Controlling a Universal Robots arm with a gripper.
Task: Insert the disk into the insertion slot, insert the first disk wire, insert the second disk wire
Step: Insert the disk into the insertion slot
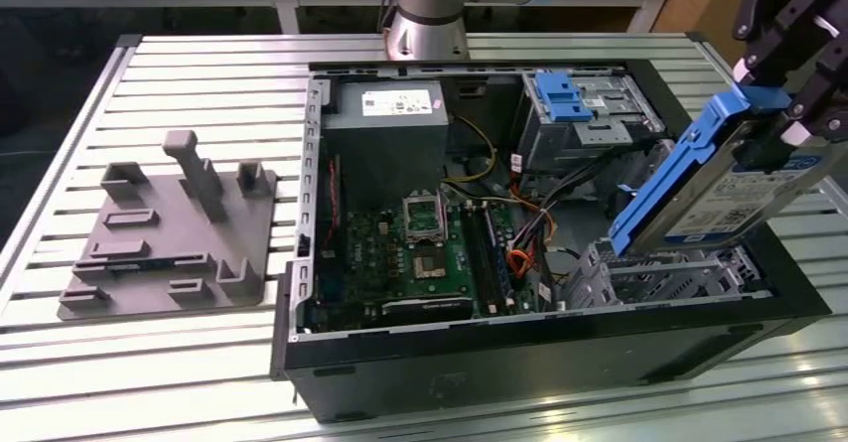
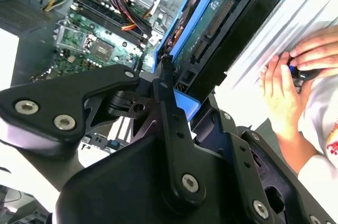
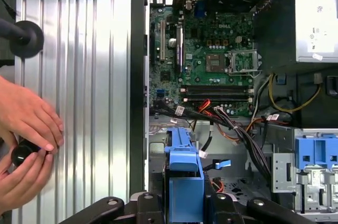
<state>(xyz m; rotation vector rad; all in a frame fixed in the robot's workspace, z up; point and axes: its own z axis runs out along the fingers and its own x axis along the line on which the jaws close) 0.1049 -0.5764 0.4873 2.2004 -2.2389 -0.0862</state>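
Presently the gripper [image 2: 177,102] is found clamped on the disk [image 1: 722,189], which is gripped by its blue carrier and held steeply tilted, its lower end just above the insertion slot [image 1: 662,281] (not yet seated). Jamming against the slot's perforated wall is judged possible at this tilt. The loose wires [image 1: 527,235] beyond could be snagged.

- Computer case [image 1: 530,348] on the counter [image 1: 199,363], fixture [image 1: 166,238] beside it at the exterior view's left.
- Disk [image 1: 722,184] tilted over the insertion slot [image 1: 662,275] inside the case, at the exterior view's right.
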